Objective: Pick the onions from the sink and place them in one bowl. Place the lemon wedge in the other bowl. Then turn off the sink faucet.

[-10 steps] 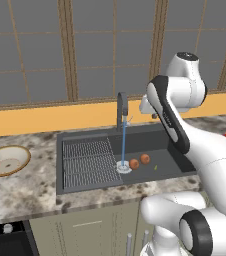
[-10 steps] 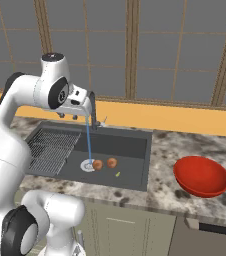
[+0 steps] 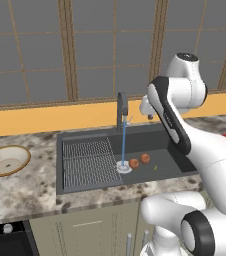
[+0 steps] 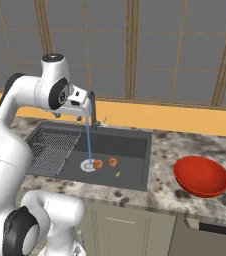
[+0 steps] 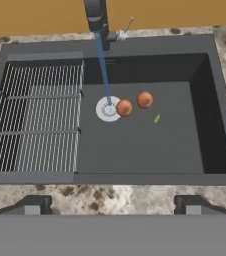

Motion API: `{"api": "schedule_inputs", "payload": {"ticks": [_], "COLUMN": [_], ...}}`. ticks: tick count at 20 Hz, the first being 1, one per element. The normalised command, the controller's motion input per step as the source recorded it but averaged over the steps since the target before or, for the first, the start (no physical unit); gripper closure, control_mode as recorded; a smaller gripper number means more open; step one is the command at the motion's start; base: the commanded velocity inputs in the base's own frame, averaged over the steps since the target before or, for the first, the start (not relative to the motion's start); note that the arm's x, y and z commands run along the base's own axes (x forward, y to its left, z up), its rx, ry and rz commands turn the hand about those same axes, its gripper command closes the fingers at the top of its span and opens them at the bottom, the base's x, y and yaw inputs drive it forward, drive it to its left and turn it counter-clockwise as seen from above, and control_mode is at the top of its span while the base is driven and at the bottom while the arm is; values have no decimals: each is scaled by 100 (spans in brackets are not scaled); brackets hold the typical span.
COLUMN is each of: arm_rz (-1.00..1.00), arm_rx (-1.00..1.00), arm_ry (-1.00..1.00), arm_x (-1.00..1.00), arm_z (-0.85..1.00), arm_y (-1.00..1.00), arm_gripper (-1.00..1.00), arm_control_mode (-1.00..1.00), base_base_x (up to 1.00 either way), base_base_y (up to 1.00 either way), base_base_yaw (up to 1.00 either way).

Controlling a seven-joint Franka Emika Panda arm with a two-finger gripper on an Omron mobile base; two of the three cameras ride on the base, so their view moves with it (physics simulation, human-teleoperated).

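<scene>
Your pincer point(image 5: 113, 204) hangs above the sink point(image 5: 135, 150), fingers spread wide, nothing between them. Straight ahead of it, on the basin floor, two onions point(image 5: 124, 107) point(image 5: 145, 99) lie just apart, one touching the white drain point(image 5: 108, 108). The lemon wedge point(image 5: 156, 118) lies a little to the right of them, nearer the pincer. The faucet point(image 5: 97, 20) stands beyond the onions, water streaming onto the drain. The grid rack point(image 5: 35, 117) lies to the pincer's left. The beige bowl point(image 3: 5, 160) sits far left on the counter, the red bowl point(image 4: 201, 176) far right.
</scene>
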Motion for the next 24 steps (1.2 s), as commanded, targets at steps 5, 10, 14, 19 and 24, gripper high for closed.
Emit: {"api": "schedule_inputs", "payload": {"ticks": [5, 10, 14, 19, 24], "arm_rz": [0, 0, 0, 0, 0], "arm_rx": [0, 0, 0, 0, 0], "arm_ry": [0, -1, -1, -1, -2], "arm_x": [-11, -10, -7, 0, 0], "arm_z": [-16, -21, -23, -26, -18], "arm_y": [-10, -15, -11, -13, -12], "arm_gripper": [-100, -100, -100, -100, -100], "arm_control_mode": [-100, -100, -100, -100, -100], "base_base_x": [0, 0, 0, 0, 0], "base_base_y": [0, 0, 0, 0, 0], "base_base_yaw": [0, 0, 0, 0, 0]}}
